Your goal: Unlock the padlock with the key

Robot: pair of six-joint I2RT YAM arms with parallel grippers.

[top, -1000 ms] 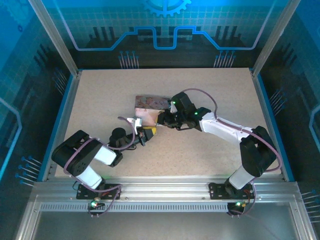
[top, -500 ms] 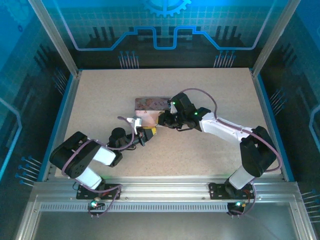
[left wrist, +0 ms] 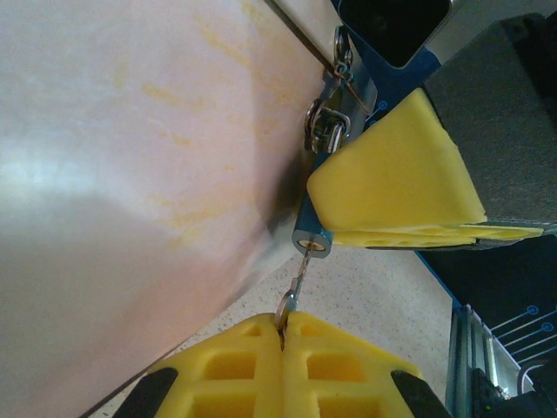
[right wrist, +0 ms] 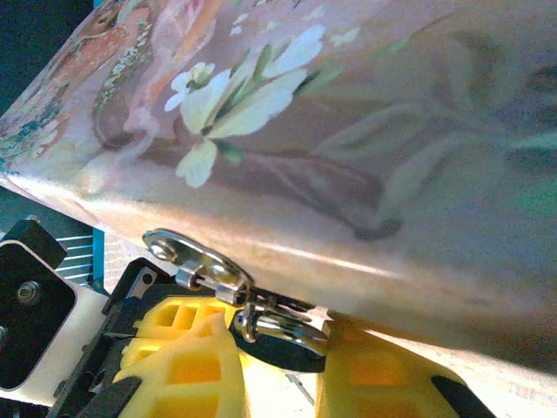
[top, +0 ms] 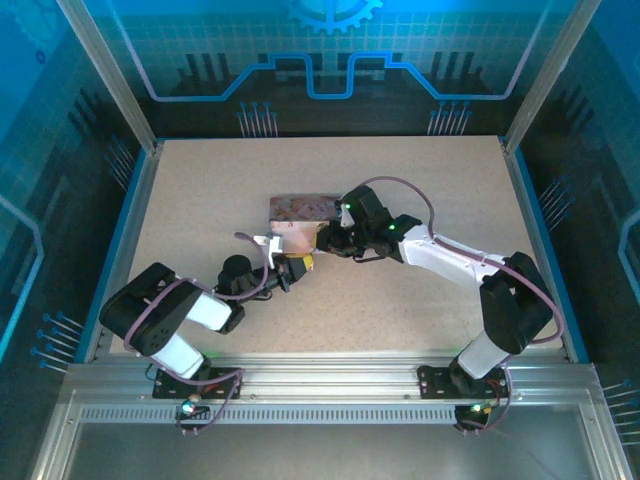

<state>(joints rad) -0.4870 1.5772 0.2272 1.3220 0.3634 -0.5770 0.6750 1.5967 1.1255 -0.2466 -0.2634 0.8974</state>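
The tiny padlock (left wrist: 306, 228), blue-bodied, hangs by its silvery shackle (left wrist: 324, 128) from the hasp of the pink tin (left wrist: 130, 174). My right gripper (right wrist: 280, 361) is shut on the padlock (right wrist: 291, 350), one yellow finger (left wrist: 392, 178) on either side. My left gripper (left wrist: 283, 324) is shut on the head of the thin key (left wrist: 298, 272). The key's tip sits in the keyhole at the padlock's round end. From above, both grippers meet at the tin's near edge: the left gripper (top: 297, 266) and the right gripper (top: 322, 240). The key's shank (right wrist: 300, 389) shows below the padlock.
The picture-printed tin (top: 298, 214) lies mid-table with its metal hasp (right wrist: 187, 251) facing the arms. The speckled table (top: 430, 180) is bounded by a blue rim and an aluminium frame (top: 320, 375) at the near edge.
The left arm's rear links have shifted slightly outward and down. Both grippers stay at the tin's near edge.
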